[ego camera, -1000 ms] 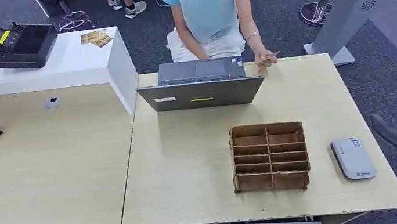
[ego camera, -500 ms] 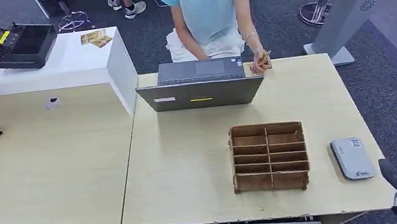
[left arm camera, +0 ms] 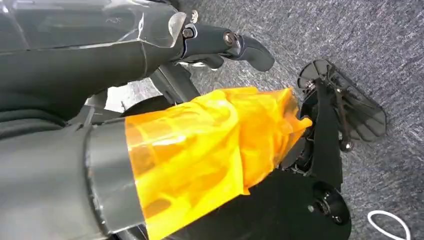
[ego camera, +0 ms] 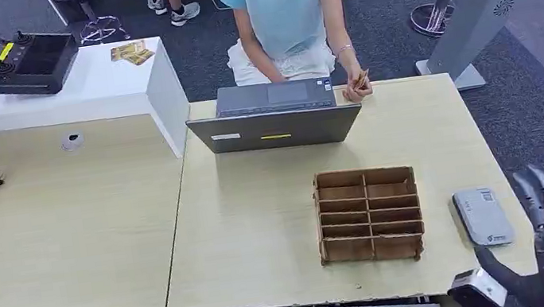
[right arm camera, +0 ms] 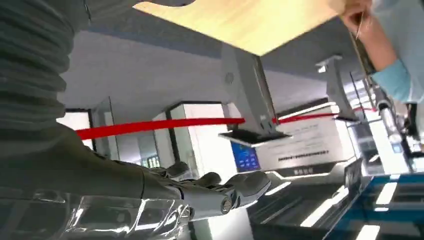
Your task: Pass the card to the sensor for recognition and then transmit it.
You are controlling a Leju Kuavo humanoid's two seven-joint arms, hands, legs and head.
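Matt pale wood-grain table

Bright even light, soft shadows, right wrist view somewhat blurred

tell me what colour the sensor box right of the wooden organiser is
Light grey, with a small blue mark near one end: the sensor shows best in the head view.

No legible text anywhere. Sensor on the table had a small blue mark near its front edge & a faint printed patch up top, both too small to read. Laptop lid carried a yellow strip & a white sticker, unreadable. Blue panel & white sign board in right wrist view were blurred.
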